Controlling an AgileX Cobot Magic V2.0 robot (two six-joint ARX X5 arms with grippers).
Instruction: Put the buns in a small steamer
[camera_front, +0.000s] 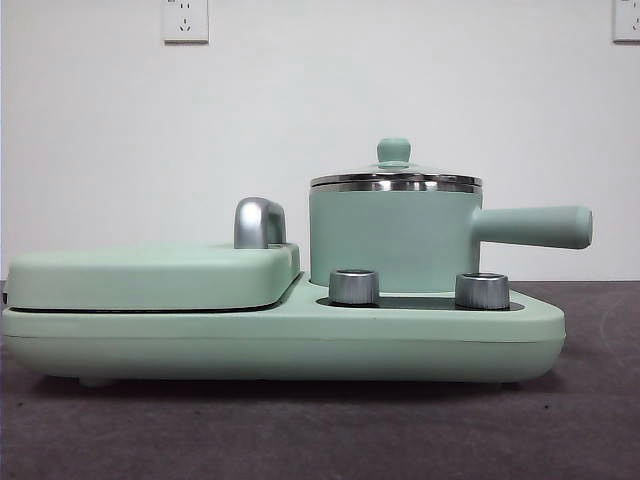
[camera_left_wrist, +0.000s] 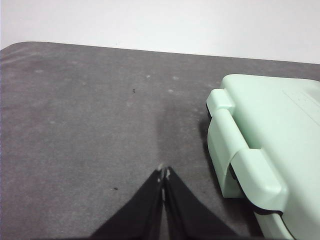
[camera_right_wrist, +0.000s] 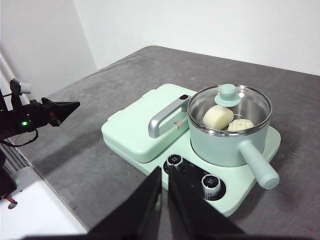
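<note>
Mint-green enamel covers the whole appliance: the small steamer (camera_front: 395, 235) stands on its base with the glass lid (camera_right_wrist: 229, 102) seated on the steel rim and the long handle (camera_right_wrist: 258, 164) pointing toward about 5 o'clock in the right wrist view. Through the glass, both buns lie inside the pot: the smooth bun (camera_right_wrist: 217, 117) at about 9 o'clock of the pot's interior and the ridged bun (camera_right_wrist: 241, 125), touching it, at about 3 o'clock. The hinged griddle (camera_right_wrist: 142, 127) lies closed beside the pot, at its 9 o'clock. The right pincer (camera_right_wrist: 164, 181) hangs above the near edge of the base, jaws closed together and holding nothing. The left pincer (camera_left_wrist: 163, 172) hovers over the bare grey surface (camera_left_wrist: 90, 115) beside the griddle's hinged end, jaws likewise pressed together and empty. The task appears complete, with the buns loaded and the lid on. Remaining risk is judged small: a retreating right arm could clip the protruding handle or a control knob (camera_right_wrist: 175, 161), turning the pot or unseating the lid.
</note>
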